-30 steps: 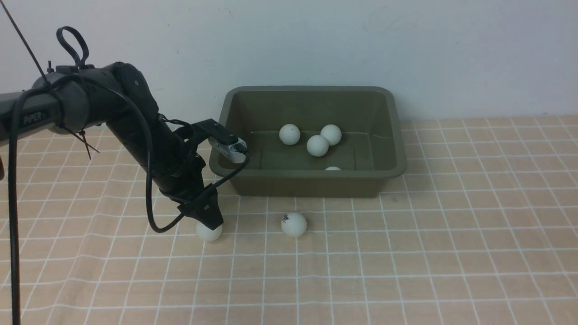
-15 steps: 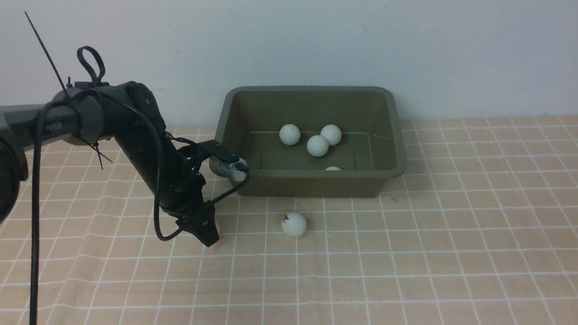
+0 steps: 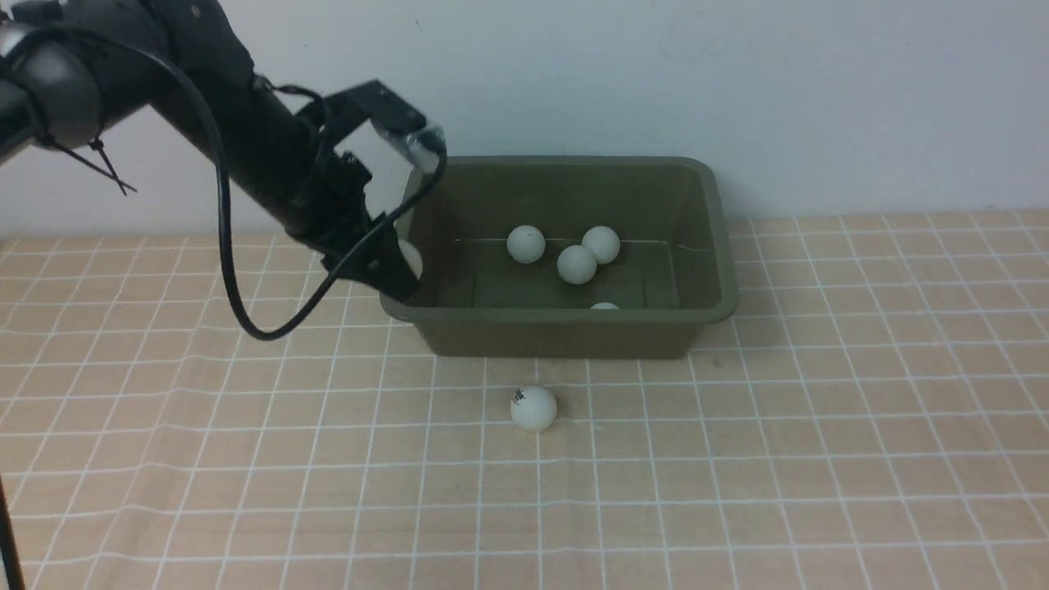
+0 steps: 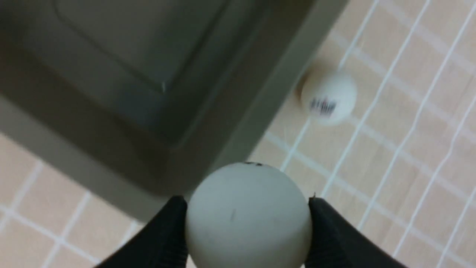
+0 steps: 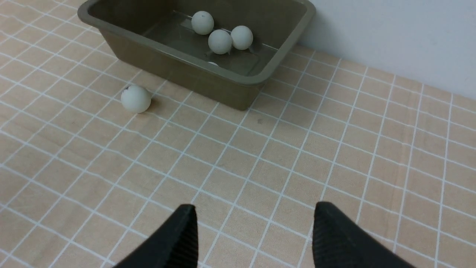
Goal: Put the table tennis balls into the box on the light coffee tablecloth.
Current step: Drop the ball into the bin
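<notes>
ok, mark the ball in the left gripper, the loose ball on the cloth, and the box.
gripped ball (image 4: 248, 219): left wrist view, centre of its face.
loose ball (image 3: 533, 408): front view, centre, beside its black print.
box (image 3: 557, 336): front view, near outer wall.

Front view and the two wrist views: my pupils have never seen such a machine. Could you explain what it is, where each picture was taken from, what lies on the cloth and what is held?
This is a robot with two arms, each ending in a two-fingered claw. The front view looks forward from between the arms. Each wrist view looks out past one arm's own claw.

On the checked light coffee tablecloth stands a dark olive-green box with four table tennis balls inside. A fifth ball lies loose in front of it.

The left claw is shut on a sixth ball, raised beside the box's left rim. The right claw is open and empty above bare cloth.
</notes>
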Robot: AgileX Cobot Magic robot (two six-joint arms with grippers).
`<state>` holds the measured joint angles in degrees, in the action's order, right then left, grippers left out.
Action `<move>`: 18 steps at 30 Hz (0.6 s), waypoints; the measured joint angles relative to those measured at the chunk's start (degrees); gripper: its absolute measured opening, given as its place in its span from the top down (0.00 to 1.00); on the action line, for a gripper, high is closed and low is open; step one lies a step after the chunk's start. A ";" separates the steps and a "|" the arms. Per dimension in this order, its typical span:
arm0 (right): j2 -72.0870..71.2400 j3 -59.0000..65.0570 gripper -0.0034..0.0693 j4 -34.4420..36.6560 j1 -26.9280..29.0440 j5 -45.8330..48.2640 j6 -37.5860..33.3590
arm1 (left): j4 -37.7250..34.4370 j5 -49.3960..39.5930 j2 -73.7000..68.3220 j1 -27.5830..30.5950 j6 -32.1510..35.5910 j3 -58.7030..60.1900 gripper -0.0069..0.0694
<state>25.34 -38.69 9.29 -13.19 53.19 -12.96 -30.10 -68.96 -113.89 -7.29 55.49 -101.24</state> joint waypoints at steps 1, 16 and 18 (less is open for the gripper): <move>0.00 0.00 0.42 0.00 0.00 0.00 0.00 | -0.25 -0.02 0.00 -0.18 0.05 -0.52 0.49; 0.00 0.00 0.42 0.49 0.00 0.00 0.00 | 6.20 11.14 -9.33 -5.36 -4.50 -7.12 0.37; 0.00 0.00 0.42 0.97 0.00 0.02 0.00 | 6.39 10.09 -9.50 -5.49 -8.35 -8.46 0.31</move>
<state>25.34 -38.69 10.26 -13.19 53.21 -12.96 -23.71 -58.87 -123.39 -12.78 47.14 -109.70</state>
